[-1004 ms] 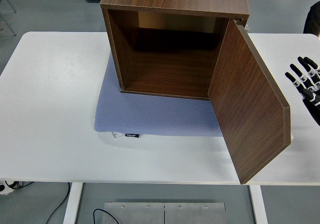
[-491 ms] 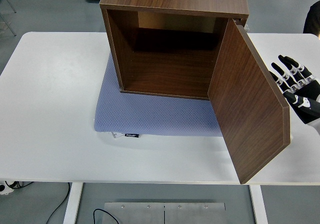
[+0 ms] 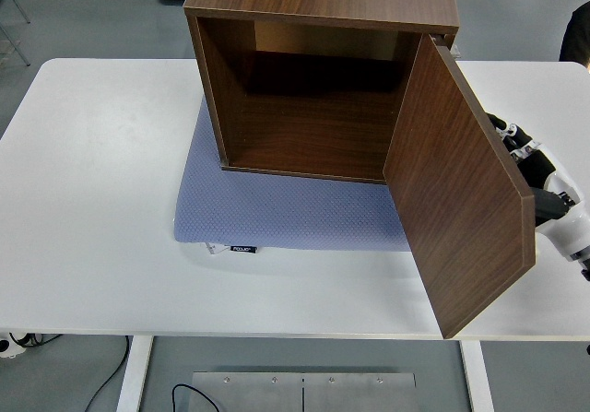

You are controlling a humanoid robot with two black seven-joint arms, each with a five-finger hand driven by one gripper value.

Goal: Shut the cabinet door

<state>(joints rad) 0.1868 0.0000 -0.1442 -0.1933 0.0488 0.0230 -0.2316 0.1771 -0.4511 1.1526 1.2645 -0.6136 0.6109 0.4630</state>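
A dark wooden cabinet [image 3: 323, 25] stands on a blue mat [image 3: 277, 214] in the middle of the white table. Its inside is empty. Its door [image 3: 456, 200] is hinged on the right and stands wide open, swung out toward the table's near edge. My right hand [image 3: 535, 172] is close behind the door's outer face, near its free edge, fingers extended and partly hidden by the door. I cannot tell if it touches the door. The left arm is out of view.
The white table [image 3: 92, 172] spreads to the left of the cabinet. The mat sticks out in front of the cabinet, with a small black tag [image 3: 244, 247] at its near edge. A dark shape [image 3: 576, 34] shows at the top right edge.
My right hand has moved left from the right edge toward the back of the open door, and now sits partly behind it. The door and cabinet have not visibly moved.
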